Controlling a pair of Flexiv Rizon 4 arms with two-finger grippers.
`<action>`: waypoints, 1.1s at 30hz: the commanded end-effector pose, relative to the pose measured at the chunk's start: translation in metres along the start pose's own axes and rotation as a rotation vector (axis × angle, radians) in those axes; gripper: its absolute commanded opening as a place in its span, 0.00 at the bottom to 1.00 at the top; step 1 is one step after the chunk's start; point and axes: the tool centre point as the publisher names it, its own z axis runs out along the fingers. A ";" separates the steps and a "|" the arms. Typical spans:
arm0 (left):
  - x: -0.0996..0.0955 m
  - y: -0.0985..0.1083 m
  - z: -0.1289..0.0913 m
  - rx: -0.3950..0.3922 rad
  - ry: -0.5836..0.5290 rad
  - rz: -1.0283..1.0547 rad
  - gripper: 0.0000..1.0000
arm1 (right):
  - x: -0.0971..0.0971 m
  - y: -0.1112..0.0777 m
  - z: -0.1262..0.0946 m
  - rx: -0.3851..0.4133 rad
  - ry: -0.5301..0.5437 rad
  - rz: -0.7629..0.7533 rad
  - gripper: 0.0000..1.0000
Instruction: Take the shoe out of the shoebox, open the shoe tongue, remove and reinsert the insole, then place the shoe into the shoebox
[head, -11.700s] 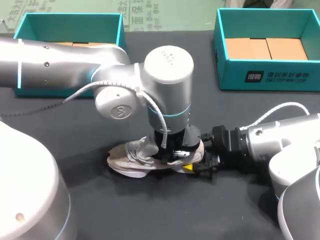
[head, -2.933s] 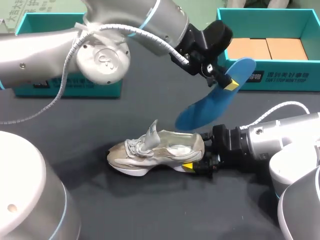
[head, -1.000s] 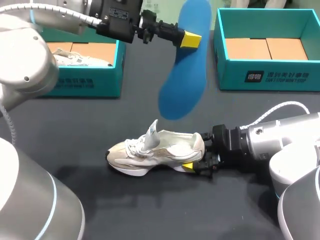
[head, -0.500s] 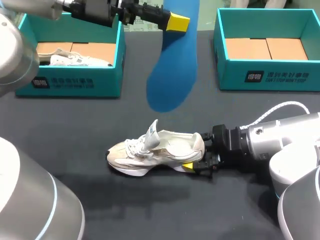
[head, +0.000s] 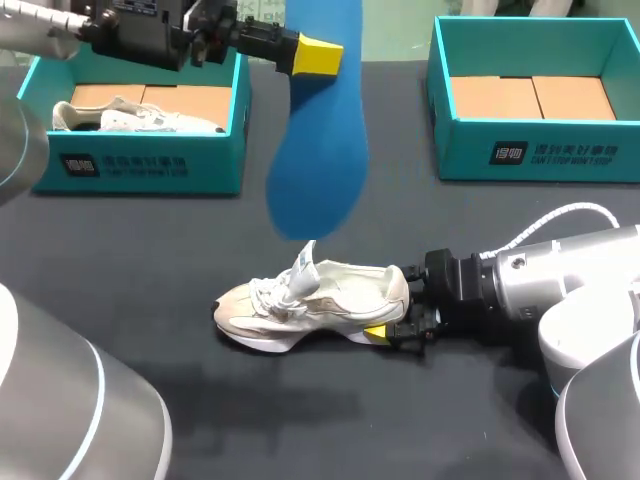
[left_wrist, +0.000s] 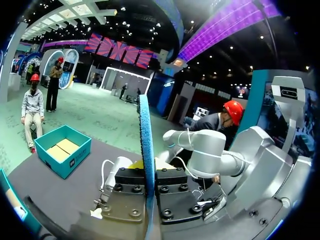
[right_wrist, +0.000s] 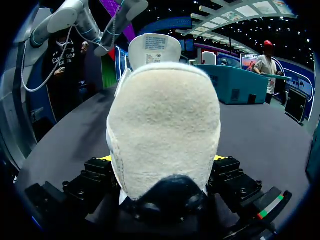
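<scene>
A beige-white shoe (head: 300, 305) lies on its sole on the black table, its tongue (head: 305, 268) standing up. My right gripper (head: 392, 332) is shut on the shoe's heel, one finger on each side; in the right wrist view the heel (right_wrist: 165, 125) fills the space between the fingers. High above the table's back, my left gripper (head: 318, 55) is shut on one end of the blue insole (head: 315, 160), which hangs down toward the shoe without touching it. The left wrist view shows the insole (left_wrist: 146, 145) edge-on between the fingers.
A teal shoebox (head: 140, 165) at the back left holds a second pale shoe (head: 120, 118) on cardboard. Another teal shoebox (head: 540, 155) at the back right holds only cardboard. My left arm stretches across the back left, over that box.
My left gripper has carried the insole leftward and much higher, so the insole's lower end now hangs above the shoe's tongue. The shoe and my right arm have not moved.
</scene>
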 end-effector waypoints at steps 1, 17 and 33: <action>0.001 0.000 -0.002 -0.048 0.003 -0.006 0.00 | 0.000 0.000 0.001 0.005 -0.001 0.001 0.00; 0.025 0.021 -0.018 0.042 -0.015 -0.018 0.00 | 0.000 0.000 0.001 0.005 -0.001 0.001 0.00; 0.033 0.030 -0.024 0.104 -0.018 0.005 0.00 | 0.000 0.000 0.001 0.005 -0.001 0.001 0.00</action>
